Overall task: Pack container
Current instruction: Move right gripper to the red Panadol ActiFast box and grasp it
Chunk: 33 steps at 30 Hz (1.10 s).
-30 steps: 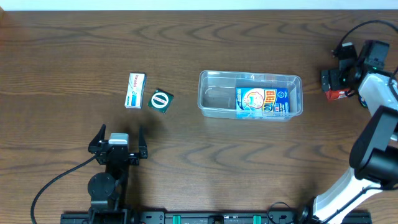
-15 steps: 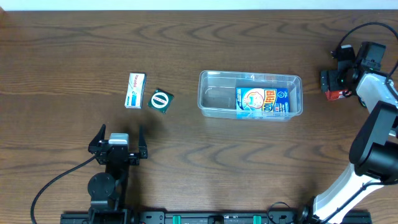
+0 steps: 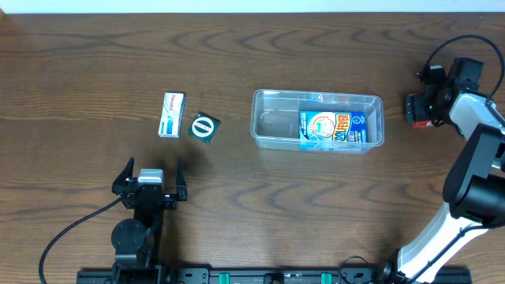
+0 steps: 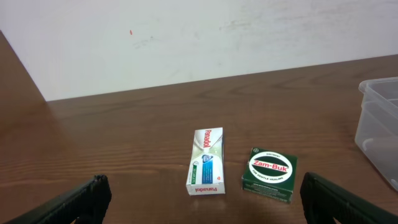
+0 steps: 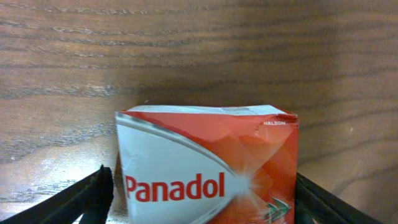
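My right claw straddles a crumpled red-and-white Panadol cardboard carton; gripped or not, I cannot tell. My left claw gapes, released.

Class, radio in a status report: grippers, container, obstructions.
Left gripper open, empty. Right gripper open around red Panadol box. Container holds one blue pack. Nothing between box and container.

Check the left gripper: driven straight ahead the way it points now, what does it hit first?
Most likely the white Panadol box, lying nearly dead centre ahead of the left gripper. The green Zam-Buk box sits just right of it at similar depth, so the contact order is uncertain.
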Each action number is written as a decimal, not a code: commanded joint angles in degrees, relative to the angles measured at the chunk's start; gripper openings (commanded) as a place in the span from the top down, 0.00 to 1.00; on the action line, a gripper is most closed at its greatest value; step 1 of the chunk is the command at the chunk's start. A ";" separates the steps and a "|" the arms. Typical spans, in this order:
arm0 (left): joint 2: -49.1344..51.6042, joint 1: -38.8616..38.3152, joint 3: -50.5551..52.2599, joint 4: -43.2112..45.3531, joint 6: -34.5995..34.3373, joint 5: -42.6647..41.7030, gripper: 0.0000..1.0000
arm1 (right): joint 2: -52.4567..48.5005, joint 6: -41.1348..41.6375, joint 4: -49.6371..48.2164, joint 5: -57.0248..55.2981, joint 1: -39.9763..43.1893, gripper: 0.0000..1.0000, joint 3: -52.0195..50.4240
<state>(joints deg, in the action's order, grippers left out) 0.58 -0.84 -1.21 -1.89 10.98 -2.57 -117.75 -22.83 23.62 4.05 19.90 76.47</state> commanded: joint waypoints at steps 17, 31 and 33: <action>-0.35 0.28 0.98 -2.10 0.79 1.36 0.02 | 0.15 6.93 6.56 -1.22 -0.24 0.39 5.64; -0.35 0.28 0.98 -2.10 0.79 1.36 0.02 | 0.17 12.52 29.44 -1.18 -5.88 0.45 22.69; -0.35 0.28 0.98 -2.10 0.79 1.36 0.02 | 0.17 14.62 33.81 -0.85 -7.78 0.45 26.47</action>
<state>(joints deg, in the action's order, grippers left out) 0.58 -0.84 -1.21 -1.91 10.98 -2.57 -117.75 -12.53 54.89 2.81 14.79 98.13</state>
